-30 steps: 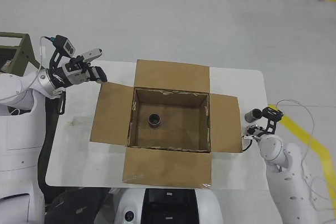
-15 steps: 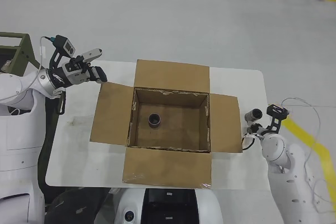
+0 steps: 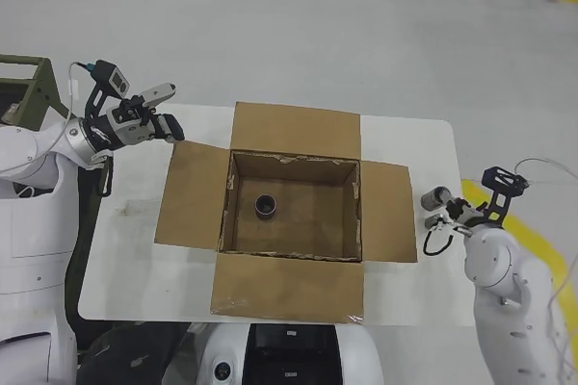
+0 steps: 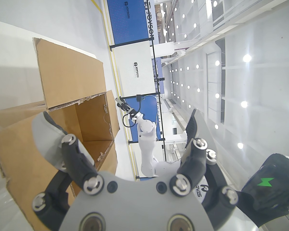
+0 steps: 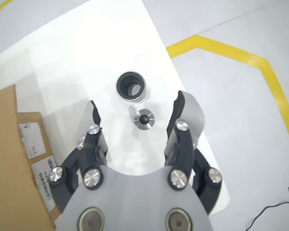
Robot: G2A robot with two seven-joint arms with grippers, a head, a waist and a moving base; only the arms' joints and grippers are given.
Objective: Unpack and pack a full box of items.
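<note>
the right pincer [image 5: 137, 105] hangs wide open and empty, pointing down over the white table [image 5: 91, 39] near its edge on the right arm's side. just past its fingertips a small round silver metal piece with a dark centre [image 5: 144, 119] stands on the table. just beside that, a short hollow silver metal cylinder [image 5: 131, 89] stands upright with its dark bore facing up. both sit just outside the right-hand flap of the open brown cardboard box [image 3: 294, 130], which rests in the middle of the table with all four flaps folded outward. on the box floor, nearer the wall on the left arm's side, stands a short dark metal ring [image 3: 266, 205]. the left pincer [image 3: 169, 111] is held sideways above the table's far corner on its own side, near the box's left flap, its fingers spread wide with nothing between them. a yellow floor line [image 5: 231, 54] runs past the table beyond the right arm.
</note>
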